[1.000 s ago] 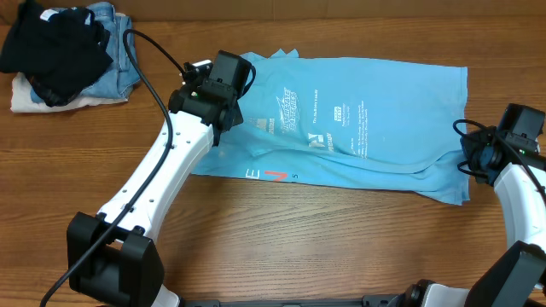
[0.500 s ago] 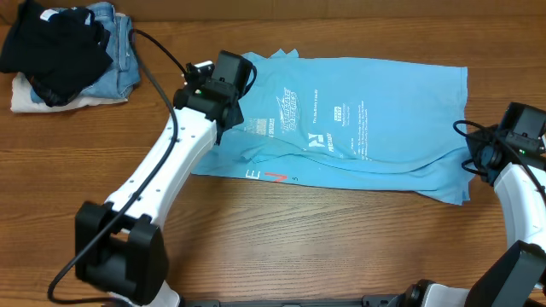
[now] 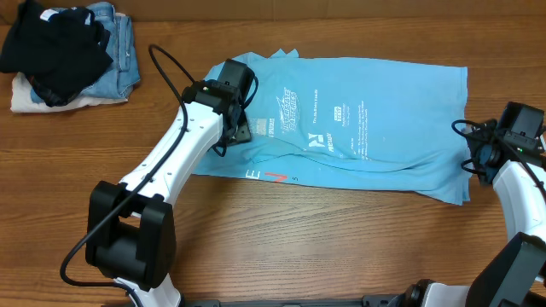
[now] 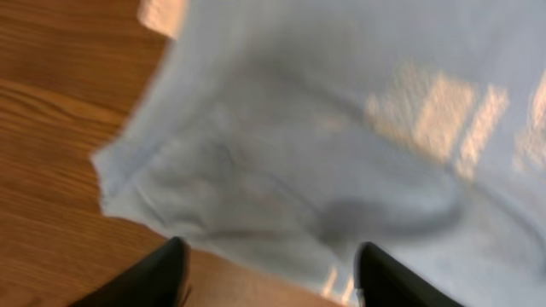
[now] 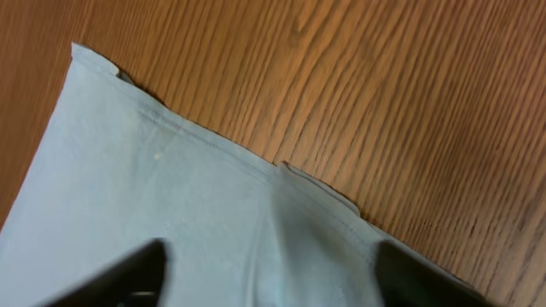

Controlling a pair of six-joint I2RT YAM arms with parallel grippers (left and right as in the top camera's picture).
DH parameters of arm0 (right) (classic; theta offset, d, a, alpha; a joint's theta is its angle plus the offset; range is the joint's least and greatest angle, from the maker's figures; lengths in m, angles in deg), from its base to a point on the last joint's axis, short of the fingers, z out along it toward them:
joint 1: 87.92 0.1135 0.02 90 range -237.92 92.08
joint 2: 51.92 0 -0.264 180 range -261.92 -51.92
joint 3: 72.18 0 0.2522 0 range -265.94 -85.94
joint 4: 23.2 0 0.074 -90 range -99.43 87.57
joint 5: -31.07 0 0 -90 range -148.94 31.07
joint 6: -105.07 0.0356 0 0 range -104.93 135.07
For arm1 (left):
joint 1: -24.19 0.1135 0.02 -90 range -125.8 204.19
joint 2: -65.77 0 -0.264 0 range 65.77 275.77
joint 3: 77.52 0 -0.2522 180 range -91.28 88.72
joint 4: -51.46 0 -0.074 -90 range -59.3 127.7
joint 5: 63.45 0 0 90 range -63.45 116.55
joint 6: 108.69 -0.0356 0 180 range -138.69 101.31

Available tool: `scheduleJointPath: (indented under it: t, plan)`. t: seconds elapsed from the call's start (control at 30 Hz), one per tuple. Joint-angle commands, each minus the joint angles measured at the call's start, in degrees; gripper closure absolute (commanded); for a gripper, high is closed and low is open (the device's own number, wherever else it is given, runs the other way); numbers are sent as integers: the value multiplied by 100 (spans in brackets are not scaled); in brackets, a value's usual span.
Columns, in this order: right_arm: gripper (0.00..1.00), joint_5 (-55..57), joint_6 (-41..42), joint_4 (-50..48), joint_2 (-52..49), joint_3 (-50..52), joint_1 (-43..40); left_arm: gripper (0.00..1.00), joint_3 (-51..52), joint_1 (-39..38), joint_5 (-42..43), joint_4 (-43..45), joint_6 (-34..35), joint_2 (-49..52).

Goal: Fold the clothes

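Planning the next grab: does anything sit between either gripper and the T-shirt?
Nothing visible. The left gripper and right gripper hang open directly over the T-shirt; the clothes pile lies apart, off to the side.

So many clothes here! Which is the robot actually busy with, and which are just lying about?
In the job: the sky-blue T-shirt, spread out; the left gripper and the right gripper, both open over it.
Just lying about: the black garment, the denim jeans and a pale cloth beneath them, piled apart from the shirt.

T-shirt [image 4: 324,128] blurred in left wrist view, fingers [image 4: 149,277] cropped at bottom edge
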Motion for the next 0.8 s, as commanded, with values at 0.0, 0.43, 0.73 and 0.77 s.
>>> scheduleJointPath:
  t: [0.0,0.43,0.73,0.77]
  plan:
    - [0,-81,-42,2,-46,-7,11,0,-107,28,1327,-35,57,31]
    - [0,-1716,-765,232,-42,-151,11,11,254,13,1961,-50,903,35]
    - [0,-1755,-767,411,-44,-151,11,11,994,13,2184,857,1611,96]
    - [0,-1753,-769,428,-44,-151,11,11,1023,15,2177,922,1650,118]
